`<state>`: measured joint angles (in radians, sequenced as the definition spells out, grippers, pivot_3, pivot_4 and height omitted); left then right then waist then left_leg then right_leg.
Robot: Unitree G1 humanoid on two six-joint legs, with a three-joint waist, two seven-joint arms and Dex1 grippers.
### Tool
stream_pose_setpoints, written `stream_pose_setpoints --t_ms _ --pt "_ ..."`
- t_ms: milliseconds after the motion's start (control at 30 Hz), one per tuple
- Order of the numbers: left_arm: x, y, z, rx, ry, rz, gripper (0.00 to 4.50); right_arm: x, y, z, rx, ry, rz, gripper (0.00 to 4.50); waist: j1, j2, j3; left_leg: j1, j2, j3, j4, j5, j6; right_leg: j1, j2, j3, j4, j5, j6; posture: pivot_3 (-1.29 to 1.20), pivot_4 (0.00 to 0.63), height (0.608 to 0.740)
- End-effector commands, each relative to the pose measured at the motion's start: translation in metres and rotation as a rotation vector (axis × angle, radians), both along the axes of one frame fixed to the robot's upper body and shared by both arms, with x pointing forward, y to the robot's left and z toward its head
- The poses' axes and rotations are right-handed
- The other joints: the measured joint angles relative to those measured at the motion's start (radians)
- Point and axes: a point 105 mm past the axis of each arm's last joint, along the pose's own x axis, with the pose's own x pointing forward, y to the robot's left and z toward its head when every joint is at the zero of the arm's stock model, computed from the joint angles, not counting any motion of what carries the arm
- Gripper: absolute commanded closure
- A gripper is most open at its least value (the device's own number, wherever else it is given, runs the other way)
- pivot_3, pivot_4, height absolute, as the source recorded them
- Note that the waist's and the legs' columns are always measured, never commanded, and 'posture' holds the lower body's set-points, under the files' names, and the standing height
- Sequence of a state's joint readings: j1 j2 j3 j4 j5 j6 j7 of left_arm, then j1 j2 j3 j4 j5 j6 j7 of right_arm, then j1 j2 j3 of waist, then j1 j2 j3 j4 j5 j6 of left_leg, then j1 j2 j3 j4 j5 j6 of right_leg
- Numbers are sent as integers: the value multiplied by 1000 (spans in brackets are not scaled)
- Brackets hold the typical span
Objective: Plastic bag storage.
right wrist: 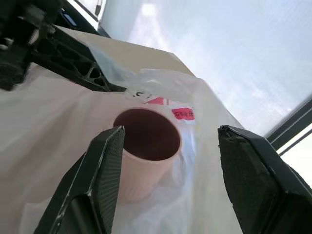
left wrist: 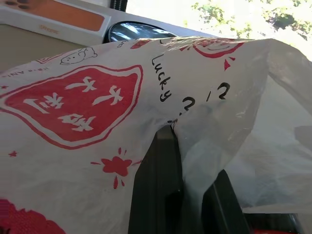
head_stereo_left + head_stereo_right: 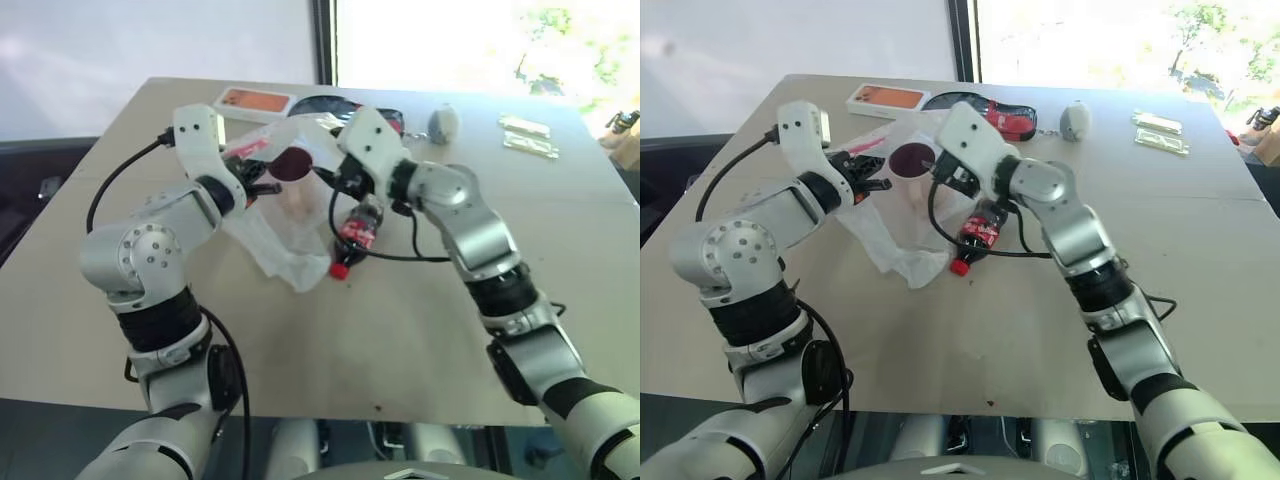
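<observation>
Table's got a fair bit of clutter. A small cola bottle (image 3: pixel 977 233) lies on its side near the middle of the tan table (image 3: pixel 970 330), red cap pointing to about 7 o'clock. A pink cup (image 1: pixel 146 151) stands upright at the bottle's 10 o'clock. At 11 o'clock along the far edge there's an orange and white box (image 3: pixel 887 98), with a grey mouse (image 3: pixel 1073 121) over toward 1 o'clock. Two small clear packets (image 3: pixel 1160 131) sit at 2 o'clock.
</observation>
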<state>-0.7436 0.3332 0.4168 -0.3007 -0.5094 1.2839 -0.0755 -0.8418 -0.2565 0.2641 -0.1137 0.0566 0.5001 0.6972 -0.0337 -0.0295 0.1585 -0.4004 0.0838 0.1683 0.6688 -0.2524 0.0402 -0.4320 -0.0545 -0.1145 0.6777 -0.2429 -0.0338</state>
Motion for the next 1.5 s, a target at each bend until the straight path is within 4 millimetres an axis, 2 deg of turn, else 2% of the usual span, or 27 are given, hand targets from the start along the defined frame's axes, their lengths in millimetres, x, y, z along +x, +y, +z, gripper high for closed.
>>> stream_pose_setpoints --t_ms 33,133,233,367,600,800,1133,1233,1367,1500 --pt "3 17 15 35 -69 84 4500 -37 -11 -4 -77 22 130 1439 3 0 0 0 0 0 0 0 0 0 0 0 0 0 0 0 150 740" --pt "7 27 15 55 -75 124 4500 -43 -22 -25 -173 -21 122 1439 2 0 0 0 0 0 0 0 0 0 0 0 0 0 0 0 150 740" --pt "8 31 14 76 -73 126 4500 -45 -27 -51 -340 -93 175 1439 0 0 0 1 0 0 0 0 0 0 0 1 1 -1 1 0 150 740" --pt "8 36 12 94 -67 136 4500 -42 -27 -64 -488 -213 241 1439 0 -1 1 1 0 1 0 0 0 0 1 1 0 -1 1 0 150 740" --pt "5 40 12 104 -68 152 4500 -43 -15 -89 -628 -362 359 1439 2 -2 1 1 0 1 0 0 0 0 0 1 0 -1 1 0 150 740" --pt "4 39 12 105 -70 153 4500 -30 -5 -103 -730 -578 375 1439 2 -3 2 1 0 1 1 0 0 0 0 1 1 -1 1 0 150 740" --pt "3 32 12 105 -78 139 4500 1 -3 -134 -900 -656 366 1439 4 -3 3 2 0 2 1 0 0 0 0 1 1 0 1 0 150 740" --pt "3 27 12 113 -84 122 4500 -1 -3 -141 -906 -654 392 2158 6 -3 3 3 0 1 1 0 0 1 0 1 1 0 1 0 150 740" --pt "3 23 10 119 -84 105 4500 -13 -6 -142 -860 -641 429 3687 5 -3 2 4 1 1 2 0 0 3 0 1 2 0 1 0 150 740" --pt "2 13 10 131 -93 50 4500 -30 -9 -117 -704 -596 418 3762 16 -3 2 4 1 1 1 1 -1 3 0 1 1 0 0 0 150 740"
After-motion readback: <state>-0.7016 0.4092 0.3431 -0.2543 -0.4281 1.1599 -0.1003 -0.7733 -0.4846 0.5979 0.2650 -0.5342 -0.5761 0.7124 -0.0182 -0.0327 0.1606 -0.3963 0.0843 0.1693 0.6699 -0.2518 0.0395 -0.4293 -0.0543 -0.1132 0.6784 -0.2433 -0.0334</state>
